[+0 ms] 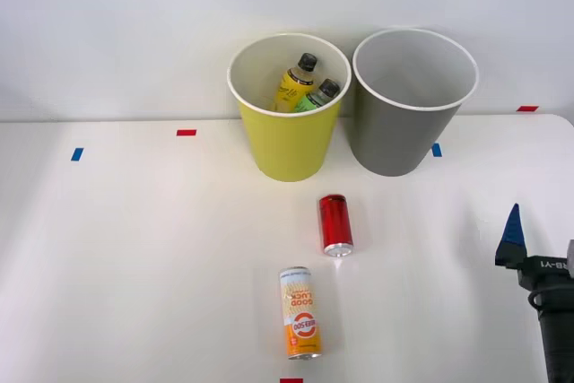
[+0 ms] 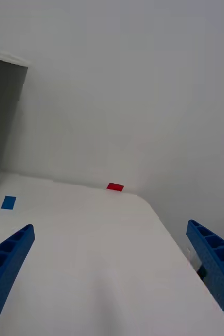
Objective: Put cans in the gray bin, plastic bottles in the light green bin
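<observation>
Blue, ribbed, wedge-shaped fingers (image 2: 214, 268) — open cells along the ribs, tapering to a point. Black cylindrical wrist housing (image 1: 554, 311) below the right gripper (image 2: 112, 283), ringed joints — white "RB-Y1" lettering on the collar.

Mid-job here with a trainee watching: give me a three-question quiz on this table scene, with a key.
1. True or false: both black-capped plastic bottles already sit in the tall yellow-green plastic bin.
2. Which slim can lies nearer the tall gray plastic bin: A, the plain red can; B, the orange-and-cream "Good Luck" can?
3. Fill in: the right end effector is ____ and holds nothing.

Key: 1 true; 2 A; 3 open.
</observation>
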`<action>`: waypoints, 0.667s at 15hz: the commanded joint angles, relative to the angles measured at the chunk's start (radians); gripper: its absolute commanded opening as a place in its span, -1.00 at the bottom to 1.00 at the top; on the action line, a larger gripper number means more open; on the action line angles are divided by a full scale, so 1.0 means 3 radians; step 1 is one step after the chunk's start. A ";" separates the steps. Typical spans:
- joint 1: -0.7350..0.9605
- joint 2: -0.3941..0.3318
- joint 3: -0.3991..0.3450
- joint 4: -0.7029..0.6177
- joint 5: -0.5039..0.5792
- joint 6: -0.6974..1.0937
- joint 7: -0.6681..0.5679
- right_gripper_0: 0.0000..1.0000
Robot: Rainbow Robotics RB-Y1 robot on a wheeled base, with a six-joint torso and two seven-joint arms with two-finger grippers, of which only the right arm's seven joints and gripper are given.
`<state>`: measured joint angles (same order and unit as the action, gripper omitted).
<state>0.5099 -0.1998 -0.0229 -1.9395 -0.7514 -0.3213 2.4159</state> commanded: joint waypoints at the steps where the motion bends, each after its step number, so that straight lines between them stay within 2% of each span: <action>1: -0.0002 0.0288 -0.0174 0.0017 0.0976 0.0151 -0.0772 1.00; 5: 0.0003 0.0395 -0.0174 0.0022 0.2009 0.0151 -0.1989 1.00; 6: 0.0013 0.0400 -0.0169 0.0022 0.2367 0.0151 -0.2408 1.00; 10: 0.0065 0.0308 -0.0057 0.0022 0.3134 0.0146 -0.3277 1.00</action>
<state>0.5213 -0.0900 -0.0598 -1.9329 0.1196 -0.2773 1.5066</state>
